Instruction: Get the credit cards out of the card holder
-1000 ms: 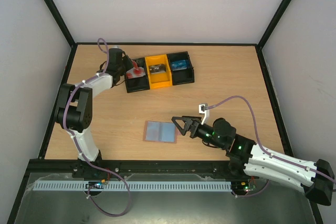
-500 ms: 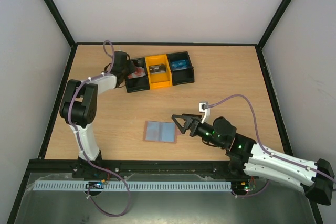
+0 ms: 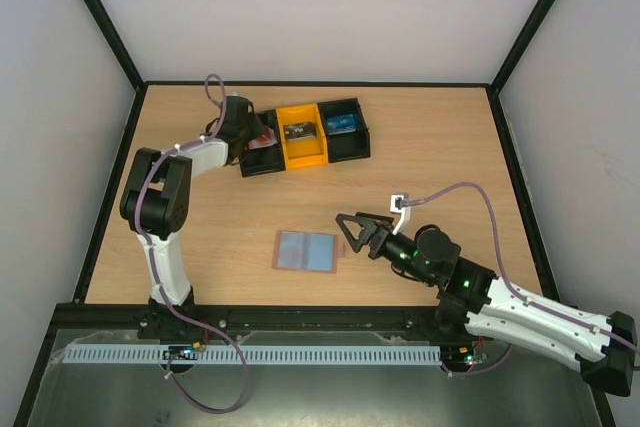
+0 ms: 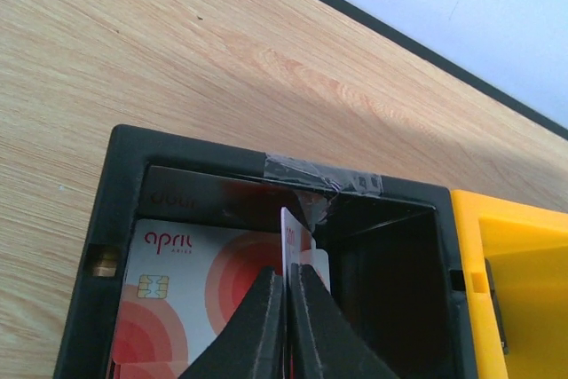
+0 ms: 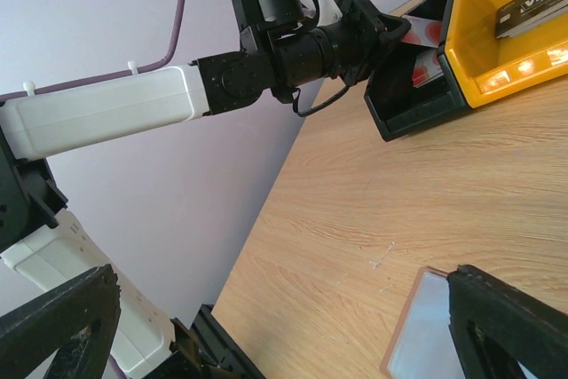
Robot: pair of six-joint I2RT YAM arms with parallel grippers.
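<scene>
The card holder (image 3: 306,250) lies open and flat on the table, blue-grey panels up; its pinkish-brown edge shows in the right wrist view (image 5: 424,326). My right gripper (image 3: 352,231) is open and empty just right of it. My left gripper (image 3: 252,133) is at the left black compartment of the tray (image 3: 303,136). In the left wrist view it (image 4: 287,308) is shut on a thin card (image 4: 286,235) held on edge, with red on its face. A pale credit card with red round marks (image 4: 191,295) lies flat in that compartment.
The tray has a yellow middle compartment (image 3: 301,131) and a right black one (image 3: 342,125), each with small items inside. The tray's black rim (image 4: 124,210) has tape at its back wall. Black frame rails border the table (image 3: 420,157).
My left gripper has moved right and down to the tray's left compartment with the card in it. My right gripper has drawn slightly right, away from the card holder.
</scene>
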